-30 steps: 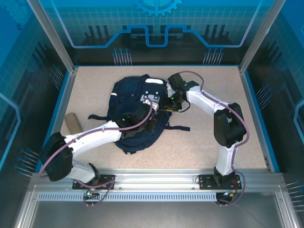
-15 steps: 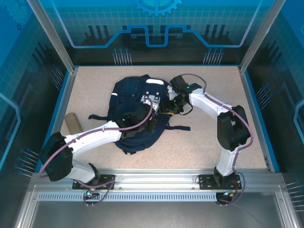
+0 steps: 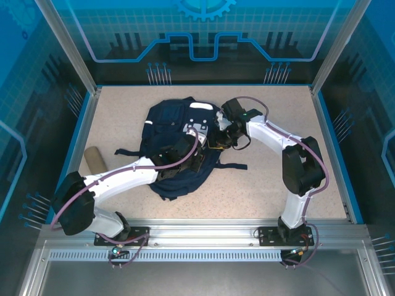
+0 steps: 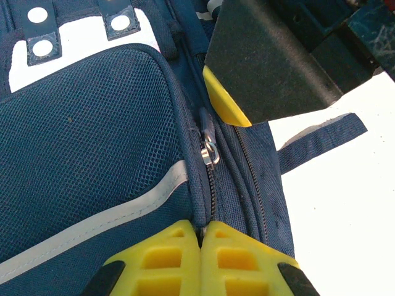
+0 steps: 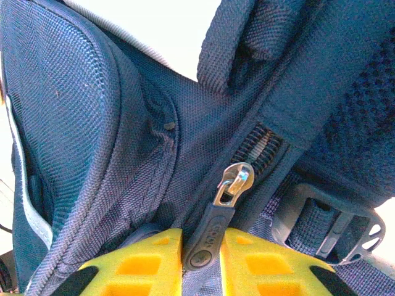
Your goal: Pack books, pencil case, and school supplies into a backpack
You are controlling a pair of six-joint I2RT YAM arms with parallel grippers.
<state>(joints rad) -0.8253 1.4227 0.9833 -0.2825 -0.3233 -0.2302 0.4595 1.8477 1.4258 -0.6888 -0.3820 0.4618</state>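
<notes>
Although both arms are at work on it, the large navy-blue fabric backpack with white stripes (image 3: pixel 168 120) lies flat in the middle of the speckled beige counter (image 3: pixel 265 185), and its zip looks closed along the stretches in view. By my reading the packing proper has not begun.

The left gripper (image 4: pixel 201 237) has its yellow fingers (image 4: pixel 170 256) pressed together. The seam beside the zip runs straight into their join, so they seem to pinch a thin fold of backpack cloth, probably to brace it. The right gripper (image 5: pixel 202 250) sits at the backpack's right edge. Its fingers (image 5: pixel 256 262) are closed on the dark rubber zipper pull (image 5: pixel 213 228), which hangs from a silver slider (image 5: pixel 236 180).

The small tan cylinder-shaped soft pencil case (image 3: pixel 92 159) lies well apart on the counter, by the left wall, so it is certainly not packed. Whether any books are already inside the backpack I cannot tell, since the fabric hides its contents.

I judge the task to be early on. Drawing the zip open is the step in hand. Spreading the mouth, loading the pencil case and any other supplies, and closing up all remain.
</notes>
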